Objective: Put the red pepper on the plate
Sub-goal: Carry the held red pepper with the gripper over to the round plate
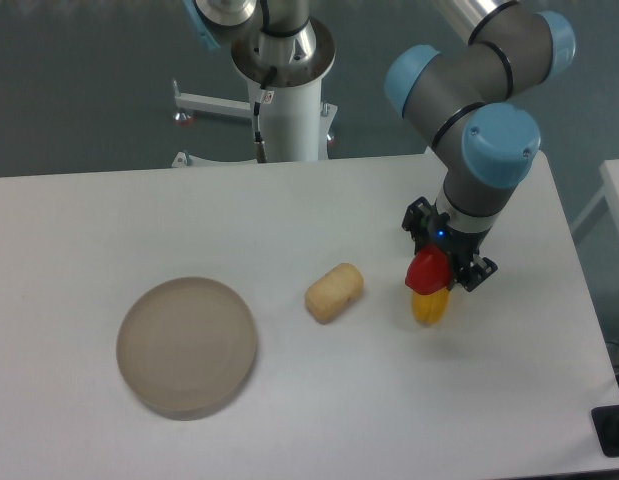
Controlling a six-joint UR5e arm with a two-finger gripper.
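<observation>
The red pepper (427, 271) is glossy red and sits in my gripper (434, 272) at the right side of the table, well above the surface. The gripper is shut on it; the fingers are mostly hidden behind the pepper and the black wrist. The plate (186, 346) is a round, thick, beige-grey disc at the front left of the table, far to the left of the gripper. Nothing lies on it.
A yellow pepper (429, 307) lies on the table right under the red pepper. A small tan potato-like lump (334, 292) lies between plate and gripper. The arm's white base column (287, 110) stands at the back. The table's right edge is close to the gripper.
</observation>
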